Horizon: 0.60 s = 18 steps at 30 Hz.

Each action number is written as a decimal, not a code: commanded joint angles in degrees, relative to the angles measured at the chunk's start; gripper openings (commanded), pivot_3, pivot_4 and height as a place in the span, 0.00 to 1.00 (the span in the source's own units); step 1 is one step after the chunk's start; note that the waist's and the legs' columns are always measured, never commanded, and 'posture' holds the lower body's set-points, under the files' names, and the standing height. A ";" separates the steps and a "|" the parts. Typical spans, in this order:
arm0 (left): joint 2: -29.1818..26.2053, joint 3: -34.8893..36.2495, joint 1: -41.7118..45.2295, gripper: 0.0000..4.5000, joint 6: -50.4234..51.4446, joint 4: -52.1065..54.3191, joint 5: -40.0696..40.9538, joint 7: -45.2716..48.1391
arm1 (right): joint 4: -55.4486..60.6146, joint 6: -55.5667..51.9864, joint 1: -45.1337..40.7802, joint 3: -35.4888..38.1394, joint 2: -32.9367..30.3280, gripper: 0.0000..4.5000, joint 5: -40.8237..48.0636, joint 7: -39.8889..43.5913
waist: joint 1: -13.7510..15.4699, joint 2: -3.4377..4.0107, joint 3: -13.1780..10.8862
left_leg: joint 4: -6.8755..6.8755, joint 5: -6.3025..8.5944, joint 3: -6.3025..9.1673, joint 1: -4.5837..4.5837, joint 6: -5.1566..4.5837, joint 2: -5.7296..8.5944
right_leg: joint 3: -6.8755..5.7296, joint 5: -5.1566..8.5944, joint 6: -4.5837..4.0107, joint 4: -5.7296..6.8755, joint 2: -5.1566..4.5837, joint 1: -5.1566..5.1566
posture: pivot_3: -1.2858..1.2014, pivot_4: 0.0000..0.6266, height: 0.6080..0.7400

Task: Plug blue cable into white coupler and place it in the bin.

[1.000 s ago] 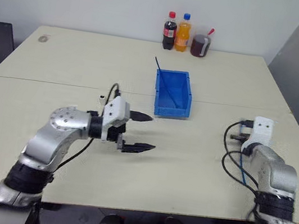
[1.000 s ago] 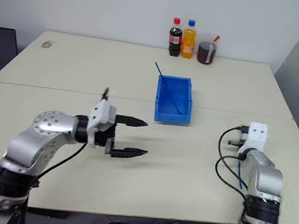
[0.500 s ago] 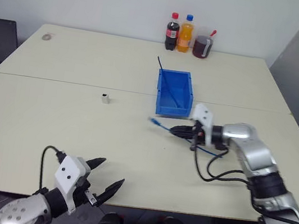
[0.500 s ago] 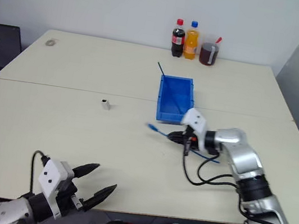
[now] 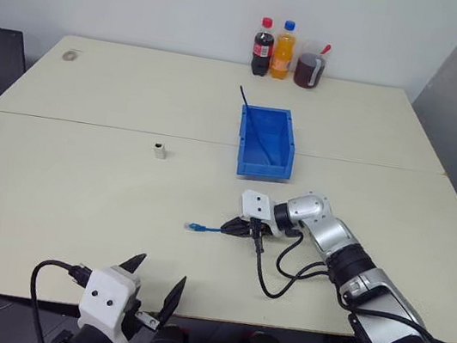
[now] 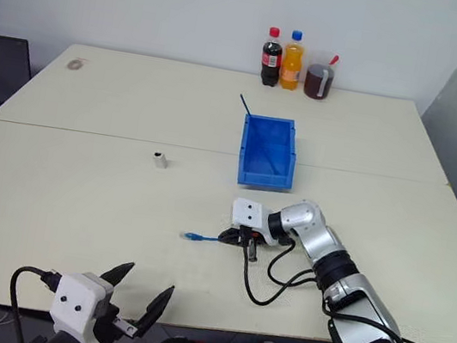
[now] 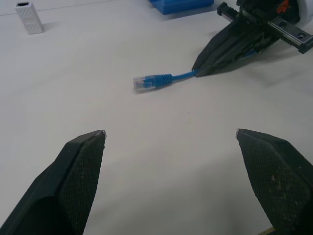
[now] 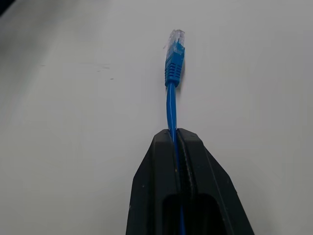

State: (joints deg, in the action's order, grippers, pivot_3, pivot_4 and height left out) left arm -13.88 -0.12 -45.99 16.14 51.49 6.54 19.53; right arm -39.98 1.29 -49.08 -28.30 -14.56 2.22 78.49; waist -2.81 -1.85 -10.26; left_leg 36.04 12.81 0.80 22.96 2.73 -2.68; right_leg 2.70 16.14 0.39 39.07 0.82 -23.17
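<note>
step: cable in hand, mating not begun | right end effector (image 5: 231, 227) clamped on blue cable (image 5: 202, 228), plug end jutting left, low over surface (image 5: 79, 183) | left end effector (image 5: 155, 284) fingers apart, empty, near edge | white coupler (image 5: 159, 151) upright, far left of plug, apart | bin (image 5: 264, 142) beyond | next: left must grasp coupler, align opening with plug

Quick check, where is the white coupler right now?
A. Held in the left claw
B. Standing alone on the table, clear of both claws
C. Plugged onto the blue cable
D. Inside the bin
B: the white coupler stands alone on the table, far from the right claw pinching the blue cable.
</note>
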 commanded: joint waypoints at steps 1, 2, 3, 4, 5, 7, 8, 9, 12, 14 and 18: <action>-1.59 1.66 1.61 1.00 0.16 1.72 1.82 0.97 | -1.14 -13.77 -5.29 -0.58 -0.67 0.01 4.82 11.84 | -0.07 0.03 -0.02 | 0.00 0.00 0.02 0.00 0.00 -0.01 | -0.01 0.00 -0.01 0.01 0.01 0.00 | 0.52 0.24 1.00; -1.96 1.93 1.93 1.00 0.10 1.35 2.05 1.31 | -1.80 -16.39 -6.55 -1.70 -1.00 0.01 5.95 13.27 | -0.14 0.05 -0.03 | 0.00 0.00 0.02 0.01 0.00 -0.02 | -0.02 0.00 -0.02 0.02 0.01 0.00 | 0.52 0.24 1.00; -2.30 2.14 2.24 1.00 0.03 1.01 2.25 1.57 | -2.65 -18.20 -7.62 -2.63 -1.11 0.01 6.76 13.91 | -0.21 0.06 -0.04 | -0.01 0.00 0.03 0.00 0.00 -0.03 | -0.03 0.00 -0.03 0.04 0.01 0.00 | 0.52 0.24 1.00; -2.63 2.27 2.63 1.00 -0.06 0.68 2.37 1.77 | -4.42 -19.31 -8.76 -2.89 -0.60 0.01 6.94 14.01 | -0.30 0.07 -0.04 | -0.01 0.00 0.05 0.01 0.00 -0.03 | -0.03 -0.01 -0.04 0.04 0.01 -0.01 | 0.52 0.24 1.00; -2.90 2.34 3.01 1.00 -0.04 0.49 2.50 1.93 | -6.29 -19.99 -9.72 -2.68 0.11 0.01 6.76 14.01 | -0.44 0.07 -0.05 | -0.01 0.00 0.05 0.01 0.00 -0.03 | -0.04 0.00 -0.05 0.03 0.01 -0.01 | 0.52 0.24 1.00; -3.37 2.30 4.18 1.00 0.53 0.41 2.89 2.02 | -11.26 -20.59 -11.86 -1.74 1.93 0.09 6.01 14.01 | -0.55 0.07 -0.04 | -0.02 0.00 0.04 0.00 0.00 -0.04 | -0.03 0.00 -0.06 0.03 0.01 -0.01 | 0.52 0.24 1.00; -3.53 2.19 4.61 1.00 0.89 0.52 3.15 2.05 | -12.45 -19.70 -12.14 -2.49 1.86 0.11 5.45 14.01 | -0.59 0.08 -0.05 | -0.02 0.00 0.04 -0.01 0.00 -0.05 | -0.03 0.00 -0.07 0.03 0.01 -0.01 | 0.52 0.24 1.00; -3.65 2.12 4.87 1.00 1.13 0.60 3.34 2.05 | -13.24 -18.91 -12.30 -3.11 1.75 0.15 5.08 14.01 | -0.59 0.08 -0.05 | -0.04 0.00 0.04 -0.01 0.00 -0.04 | -0.03 0.01 -0.07 0.03 0.01 -0.01 | 0.52 0.24 1.00; -3.92 1.79 5.27 1.00 1.71 0.67 3.91 2.15 | -14.09 -16.76 -12.02 -3.10 1.00 0.29 4.06 14.01 | -0.46 0.10 -0.06 | -0.04 0.00 0.06 0.02 0.00 -0.04 | -0.04 0.02 -0.08 0.03 0.03 -0.02 | 0.52 0.24 1.00; -4.03 1.05 6.07 1.00 2.54 0.72 4.01 2.13 | -14.56 -15.07 -11.85 -1.24 0.50 0.41 3.24 12.39 | -0.46 0.10 -0.06 | -0.04 0.00 0.03 0.03 0.00 0.01 | -0.05 0.01 -0.08 0.02 0.05 -0.01 | 0.52 0.24 1.00; -4.25 0.28 8.96 1.00 4.83 0.70 4.63 1.94 | -15.09 -14.78 -12.91 3.80 -1.32 0.63 3.58 8.06 | -0.31 0.11 -0.06 | 0.02 0.00 0.01 -0.01 0.00 0.03 | -0.06 -0.06 0.03 0.04 0.05 0.03 | 0.52 0.24 1.00</action>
State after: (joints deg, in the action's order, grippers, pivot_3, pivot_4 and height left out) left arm -17.85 0.44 -37.59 20.50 51.08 10.39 21.75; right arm -55.14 -14.07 -60.16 -27.63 -14.28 5.70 87.11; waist -3.12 -1.74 -10.32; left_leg 36.07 12.81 0.83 22.97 2.73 -2.64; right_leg 2.63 16.06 0.43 39.11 0.88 -23.14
